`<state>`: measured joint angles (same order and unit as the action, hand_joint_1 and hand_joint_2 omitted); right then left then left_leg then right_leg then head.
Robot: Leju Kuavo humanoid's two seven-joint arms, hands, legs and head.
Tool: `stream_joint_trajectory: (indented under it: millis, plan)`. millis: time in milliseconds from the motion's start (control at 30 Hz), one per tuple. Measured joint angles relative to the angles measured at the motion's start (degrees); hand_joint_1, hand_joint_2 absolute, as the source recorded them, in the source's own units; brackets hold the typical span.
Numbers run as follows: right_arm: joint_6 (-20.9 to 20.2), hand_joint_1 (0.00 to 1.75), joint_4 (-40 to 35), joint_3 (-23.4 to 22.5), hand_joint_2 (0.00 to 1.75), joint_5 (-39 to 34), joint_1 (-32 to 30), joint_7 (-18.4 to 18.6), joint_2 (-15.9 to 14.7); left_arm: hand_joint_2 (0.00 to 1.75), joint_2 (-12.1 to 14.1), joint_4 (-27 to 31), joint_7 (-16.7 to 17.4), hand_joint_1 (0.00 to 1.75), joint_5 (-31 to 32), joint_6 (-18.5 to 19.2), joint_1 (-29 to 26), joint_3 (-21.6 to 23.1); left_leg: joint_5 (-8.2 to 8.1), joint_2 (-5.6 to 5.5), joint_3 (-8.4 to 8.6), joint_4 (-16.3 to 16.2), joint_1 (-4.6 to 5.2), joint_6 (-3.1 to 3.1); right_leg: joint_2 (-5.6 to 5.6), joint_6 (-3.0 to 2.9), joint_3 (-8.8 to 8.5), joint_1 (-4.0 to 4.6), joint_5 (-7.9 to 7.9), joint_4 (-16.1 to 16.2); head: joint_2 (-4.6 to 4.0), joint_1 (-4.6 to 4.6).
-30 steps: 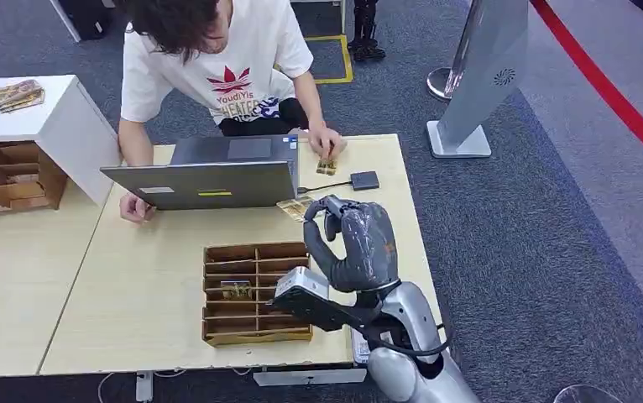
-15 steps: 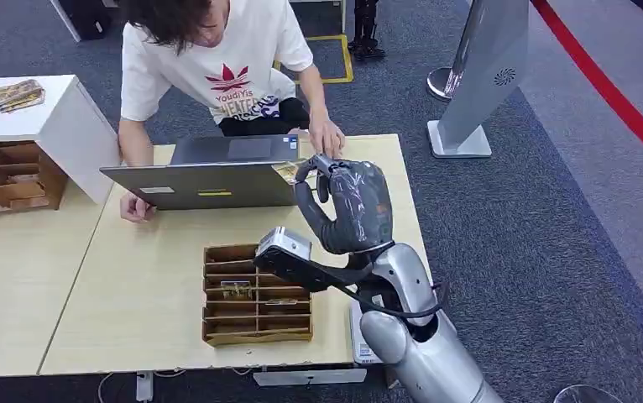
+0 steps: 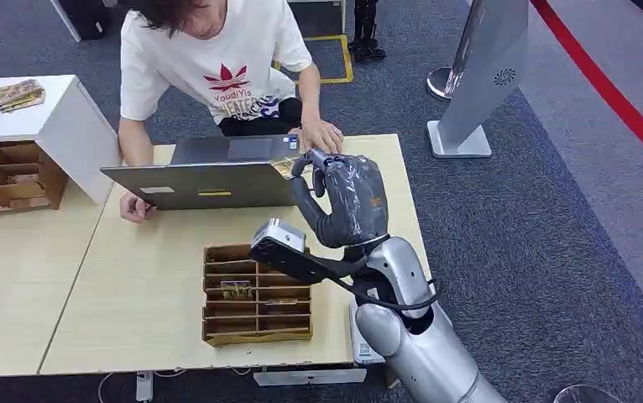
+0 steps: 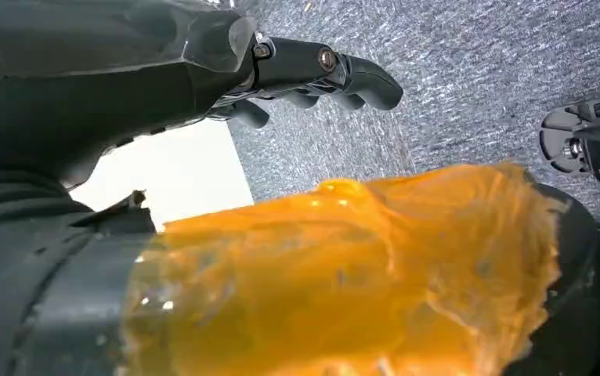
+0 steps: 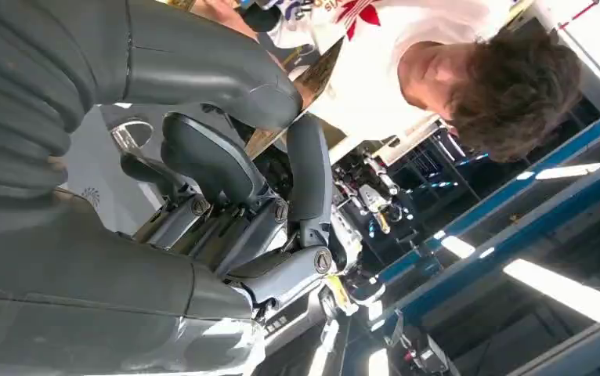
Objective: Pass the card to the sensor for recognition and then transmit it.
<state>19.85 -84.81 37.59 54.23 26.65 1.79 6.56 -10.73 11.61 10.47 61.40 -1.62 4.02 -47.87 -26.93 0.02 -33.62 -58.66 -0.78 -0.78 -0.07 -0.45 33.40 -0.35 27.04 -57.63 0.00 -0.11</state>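
My right hand is raised above the table's far right part, next to the laptop's right edge. Its thumb and a finger pinch a small brownish card, whose edge juts toward the person. In the right wrist view the card sticks out past the thumb toward the person's white shirt. The person's hand rests on the table just beyond the card, apart from it. My raised hand hides the small black sensor. My left hand hangs over the grey carpet with straight fingers and holds nothing.
An open grey laptop stands between the person and a wooden compartment tray, which holds another card. A white cabinet with wooden shelves is at the left. A silver stand rises on the carpet at the right.
My right hand has lifted the card off the table near the sensor and carried it up and away toward the person. The person's hand drew back slightly.
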Motion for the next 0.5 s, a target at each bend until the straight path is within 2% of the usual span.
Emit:
stream_joint_trajectory:
  millis: [267,500]
  plan:
    - [-0.11,1.75,0.24,0.00,1.75,0.08,0.16,0.26,0.02,0.00,0.00,0.00,0.00,0.00,0.26,0.00,0.00,0.00,0.00,0.00,-0.01,0.00,0.00,0.00,0.00,0.00,0.00,0.00,0.00,0.00,0.00,0.00]
    - [-3.04,1.75,4.99,-1.01,1.75,1.03,6.00,2.84,2.01,0.00,0.00,0.00,0.81,0.00,2.45,0.59,0.35,0.00,0.03,0.01,0.02,0.00,0.00,-0.02,0.01,-0.01,0.00,0.00,-0.01,-0.03,0.00,0.00]
